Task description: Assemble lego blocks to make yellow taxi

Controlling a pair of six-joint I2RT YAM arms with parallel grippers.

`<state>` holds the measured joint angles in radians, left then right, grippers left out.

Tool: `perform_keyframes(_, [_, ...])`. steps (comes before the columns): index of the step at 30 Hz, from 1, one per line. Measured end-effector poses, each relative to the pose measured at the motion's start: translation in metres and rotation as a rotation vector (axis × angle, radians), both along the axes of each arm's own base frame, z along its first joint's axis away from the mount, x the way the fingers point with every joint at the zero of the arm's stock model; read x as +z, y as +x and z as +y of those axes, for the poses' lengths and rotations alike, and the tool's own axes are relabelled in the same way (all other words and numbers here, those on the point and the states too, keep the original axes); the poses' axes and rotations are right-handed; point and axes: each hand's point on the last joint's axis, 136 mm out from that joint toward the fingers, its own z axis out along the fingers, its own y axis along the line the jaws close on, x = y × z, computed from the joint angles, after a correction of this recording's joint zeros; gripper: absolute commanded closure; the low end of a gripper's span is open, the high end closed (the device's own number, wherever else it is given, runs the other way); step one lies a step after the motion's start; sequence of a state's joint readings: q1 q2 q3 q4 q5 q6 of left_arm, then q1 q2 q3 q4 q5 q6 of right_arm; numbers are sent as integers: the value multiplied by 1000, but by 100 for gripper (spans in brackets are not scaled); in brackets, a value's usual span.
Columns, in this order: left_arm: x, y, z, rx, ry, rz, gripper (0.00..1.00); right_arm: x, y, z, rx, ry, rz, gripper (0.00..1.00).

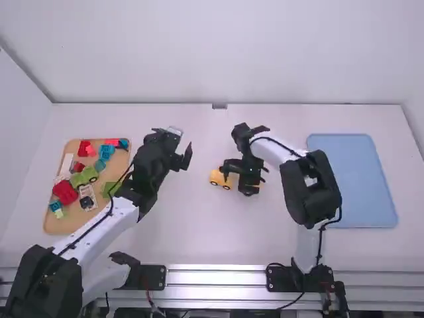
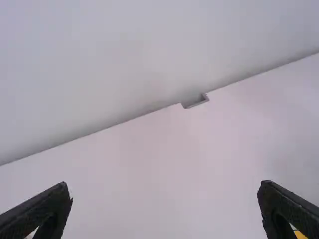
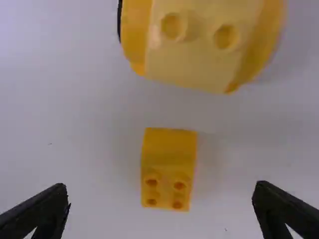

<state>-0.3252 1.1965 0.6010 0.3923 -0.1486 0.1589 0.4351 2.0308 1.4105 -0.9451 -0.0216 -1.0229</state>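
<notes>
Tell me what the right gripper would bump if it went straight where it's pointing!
The small yellow block comes first in line, probably slipping between the open fingers of the right gripper; their tips would then touch the table. How far down is unclear.

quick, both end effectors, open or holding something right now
Left end effector: open, holding nothing.
Right end effector: open, aimed at a small yellow block, not gripping it.

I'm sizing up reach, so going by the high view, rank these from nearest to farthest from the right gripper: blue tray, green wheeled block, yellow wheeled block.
1. Yellow wheeled block: just left of the right gripper.
2. Blue tray: right side of the table.
3. Green wheeled block: far left, in the wooden tray.
</notes>
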Motion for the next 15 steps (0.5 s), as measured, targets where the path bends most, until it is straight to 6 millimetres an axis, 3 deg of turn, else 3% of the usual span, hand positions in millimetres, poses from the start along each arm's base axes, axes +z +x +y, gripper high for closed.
perform_keyframes(7, [-11, -3, 6, 28, 26, 44, 1, 42, 50, 14, -196, 62, -136, 2])
perform_keyframes(15, [-15, -5, 2, -38, 56, 57, 1, 59, 62, 21, -274, 127, -170, 2])
